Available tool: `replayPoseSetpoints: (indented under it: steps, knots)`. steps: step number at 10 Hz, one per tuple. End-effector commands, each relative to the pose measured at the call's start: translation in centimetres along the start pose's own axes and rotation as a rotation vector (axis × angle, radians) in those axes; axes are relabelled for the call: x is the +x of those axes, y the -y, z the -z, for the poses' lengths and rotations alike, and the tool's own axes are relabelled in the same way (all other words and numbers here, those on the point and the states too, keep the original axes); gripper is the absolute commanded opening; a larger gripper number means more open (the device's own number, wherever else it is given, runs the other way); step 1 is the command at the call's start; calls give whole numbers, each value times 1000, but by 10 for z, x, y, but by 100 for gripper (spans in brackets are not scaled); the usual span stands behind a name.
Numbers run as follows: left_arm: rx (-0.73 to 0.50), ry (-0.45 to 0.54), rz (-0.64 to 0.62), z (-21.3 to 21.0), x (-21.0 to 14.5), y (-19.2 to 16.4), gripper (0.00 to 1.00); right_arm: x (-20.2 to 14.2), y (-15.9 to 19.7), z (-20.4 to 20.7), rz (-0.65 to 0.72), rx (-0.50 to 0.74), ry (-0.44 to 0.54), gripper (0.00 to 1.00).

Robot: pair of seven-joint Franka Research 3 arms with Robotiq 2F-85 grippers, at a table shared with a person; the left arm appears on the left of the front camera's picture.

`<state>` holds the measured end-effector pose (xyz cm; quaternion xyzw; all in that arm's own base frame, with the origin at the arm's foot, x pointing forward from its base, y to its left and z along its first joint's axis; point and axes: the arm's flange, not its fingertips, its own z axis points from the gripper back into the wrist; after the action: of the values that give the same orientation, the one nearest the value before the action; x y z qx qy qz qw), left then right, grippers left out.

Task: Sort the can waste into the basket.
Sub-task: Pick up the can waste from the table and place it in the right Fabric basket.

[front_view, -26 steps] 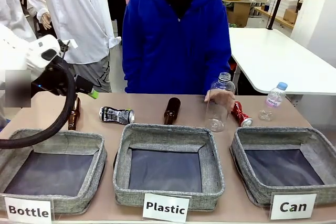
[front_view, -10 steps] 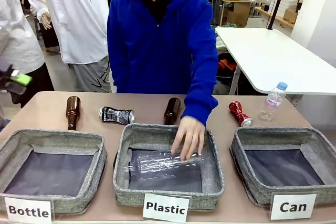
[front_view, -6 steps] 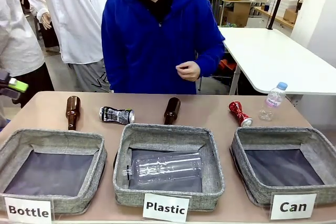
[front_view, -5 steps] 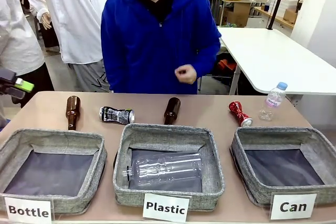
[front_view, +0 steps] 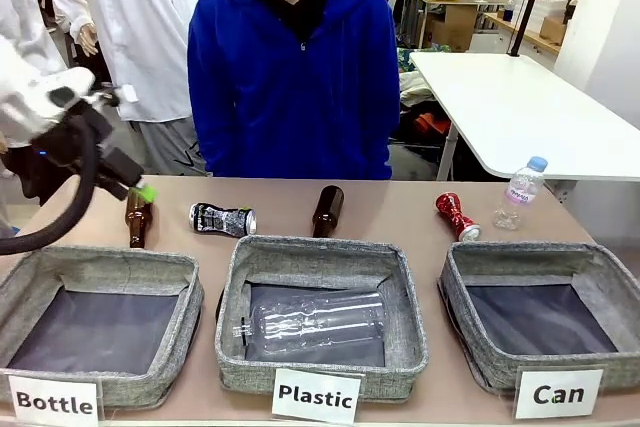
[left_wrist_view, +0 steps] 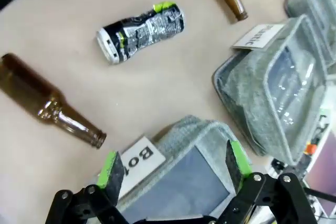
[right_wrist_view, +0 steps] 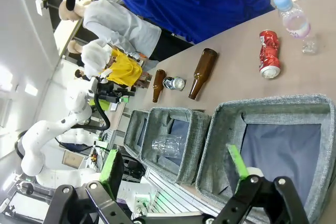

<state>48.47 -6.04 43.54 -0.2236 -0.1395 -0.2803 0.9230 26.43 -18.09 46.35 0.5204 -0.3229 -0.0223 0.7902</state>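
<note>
Front view: fixed at the robot's side, facing across the table [front_view: 400, 209] toward the person [front_view: 290, 77]. Left wrist view: close above the table, looking down past the left gripper [left_wrist_view: 173, 162]. Right wrist view: rolled sideways, set farther back behind the right gripper [right_wrist_view: 174, 163]. All three share the black can [front_view: 223, 219].

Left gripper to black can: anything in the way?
Nothing visible. The open left gripper hovers near the rim of the Bottle basket; bare table lies between it and the black can. The brown bottle lies off to one side.
</note>
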Motion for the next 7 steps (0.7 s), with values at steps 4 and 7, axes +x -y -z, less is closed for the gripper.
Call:
replayPoseSetpoints:
  steps: [4,7]
  knots:
    - [119,-95,7,49,68,11,100,4,0,0,-25,20,17,100]
    - [155,-121,452,74,88,15,100,4,0,0,-25,20,17,100]
